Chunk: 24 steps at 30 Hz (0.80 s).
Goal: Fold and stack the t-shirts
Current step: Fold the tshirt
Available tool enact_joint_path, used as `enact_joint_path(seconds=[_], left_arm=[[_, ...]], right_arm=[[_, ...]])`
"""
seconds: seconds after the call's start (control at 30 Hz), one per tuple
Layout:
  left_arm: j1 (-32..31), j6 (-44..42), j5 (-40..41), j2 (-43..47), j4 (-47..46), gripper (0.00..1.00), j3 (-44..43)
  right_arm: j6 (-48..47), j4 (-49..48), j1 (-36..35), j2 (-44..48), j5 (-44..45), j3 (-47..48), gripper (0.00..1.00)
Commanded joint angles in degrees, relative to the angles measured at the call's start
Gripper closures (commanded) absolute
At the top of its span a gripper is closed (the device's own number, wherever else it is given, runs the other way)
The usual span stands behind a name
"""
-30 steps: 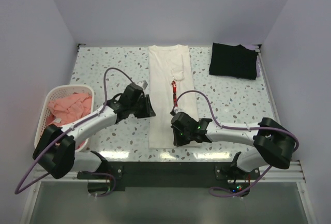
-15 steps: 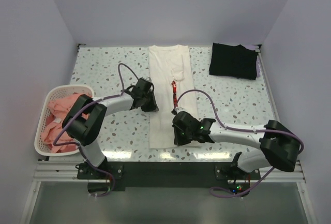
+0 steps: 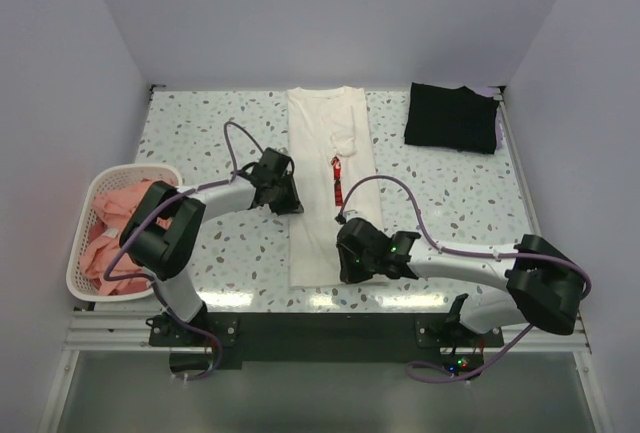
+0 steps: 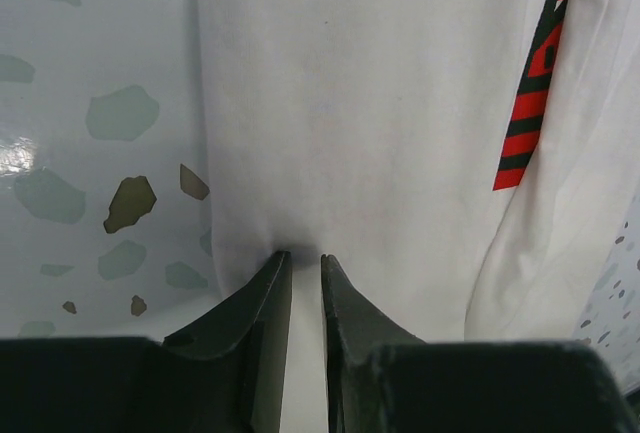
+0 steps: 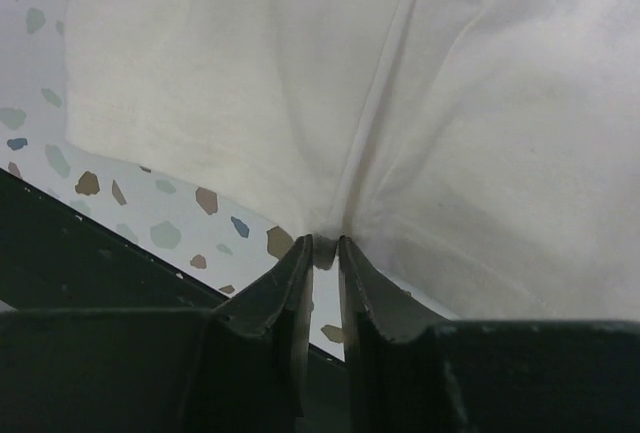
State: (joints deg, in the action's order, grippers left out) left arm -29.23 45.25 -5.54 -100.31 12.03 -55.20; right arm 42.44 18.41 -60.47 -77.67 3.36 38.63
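My left hand (image 4: 305, 258) was slightly open over the white t-shirt (image 4: 380, 103). Its two dark fingers (image 4: 262, 298) were almost touching, with only a small gap between the tips. The cloth lay flat right under them. This was the left edge of the shirt, about halfway along it. Just left of the fingers I saw the bare speckled desk (image 4: 90, 153).

My right hand (image 5: 323, 243) was slightly open too, on the same white t-shirt. It was letting go of a small fold where a seam ran down to the near edge of the cloth. Creases spread away from that spot. Below the edge I saw a strip of desk and then its dark near side.

From above, the white t-shirt lay as a long, narrow strip down the middle of the desk, running from the far edge toward the near edge. The left hand was at its left side and the right hand was at its near right corner. A thin red print (image 3: 337, 181) with dark stripes peeked out along the right side of the strip, between the two hands.

The black t-shirt (image 3: 452, 118) lay flat in the far right corner of the desk, well apart from the white one. The pink t-shirts (image 3: 125, 213) sat bunched up in a white basket (image 3: 75, 253) at the left edge of the desk.
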Motion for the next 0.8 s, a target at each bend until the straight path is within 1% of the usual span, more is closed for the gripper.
enact_joint_path(seconds=[0.0,0.03,0.07,0.13,0.17,0.2,0.3,0.37,0.4,0.43,0.47,0.5,0.57,0.67,0.77], left_arm=[[0.93,-2.36,1.32,0.29,2.29,0.76,-2.19],[0.93,-2.80,0.97,1.16,2.38,0.75,-2.63],[0.93,-3.67,0.62,1.69,2.64,0.75,-3.42],[0.93,-4.73,-0.34,3.45,3.08,0.70,-4.38],[0.93,-5.69,-0.78,4.15,3.43,0.70,-5.43],[0.93,-6.05,-0.87,4.86,4.05,0.68,-5.97],[0.93,-7.20,-1.84,8.89,6.42,0.66,-6.68],[0.93,-7.46,-2.37,10.74,7.30,0.66,-5.72],[0.93,-7.20,-4.20,14.75,7.56,0.66,-2.84],[0.93,-7.02,-4.21,14.79,7.57,0.66,-1.59],[0.93,-7.02,-4.82,16.71,7.57,0.66,-0.45],[0.85,-6.94,-6.48,17.51,7.31,0.67,2.18],[0.76,-6.76,-9.29,20.05,6.52,0.67,5.00],[-0.12,-6.49,-12.29,22.78,5.20,0.66,11.84],[-0.91,-6.23,-13.79,24.89,4.50,0.66,15.20]], right_arm=[[-0.60,0.92,-0.27,0.50,-0.46,1.52,0.78],[-0.69,2.05,-0.35,0.76,-0.45,2.06,0.70],[-0.86,2.85,-0.44,1.11,-0.19,2.67,0.65],[-1.47,5.30,-0.35,2.78,1.47,4.52,0.56],[-1.65,6.19,-0.27,3.57,2.09,4.96,0.49],[-1.74,7.15,-0.27,4.19,3.40,5.74,0.47],[-1.74,10.66,1.57,8.04,3.68,5.67,0.45],[-1.65,11.29,5.26,9.72,1.84,4.44,0.45],[-2.09,11.29,12.58,13.73,-3.22,-0.18,0.45],[-2.09,11.29,12.65,13.77,-3.27,-0.22,0.45],[-2.62,11.64,14.48,14.56,-3.88,-2.23,0.45],[-2.88,12.34,17.89,16.13,-6.14,-3.12,0.45],[-3.67,13.31,21.68,17.55,-8.70,-5.14,0.45],[-4.20,14.71,25.21,19.04,-10.29,-6.72,0.45],[-4.12,14.55,27.85,19.92,-11.88,-8.39,0.45]])
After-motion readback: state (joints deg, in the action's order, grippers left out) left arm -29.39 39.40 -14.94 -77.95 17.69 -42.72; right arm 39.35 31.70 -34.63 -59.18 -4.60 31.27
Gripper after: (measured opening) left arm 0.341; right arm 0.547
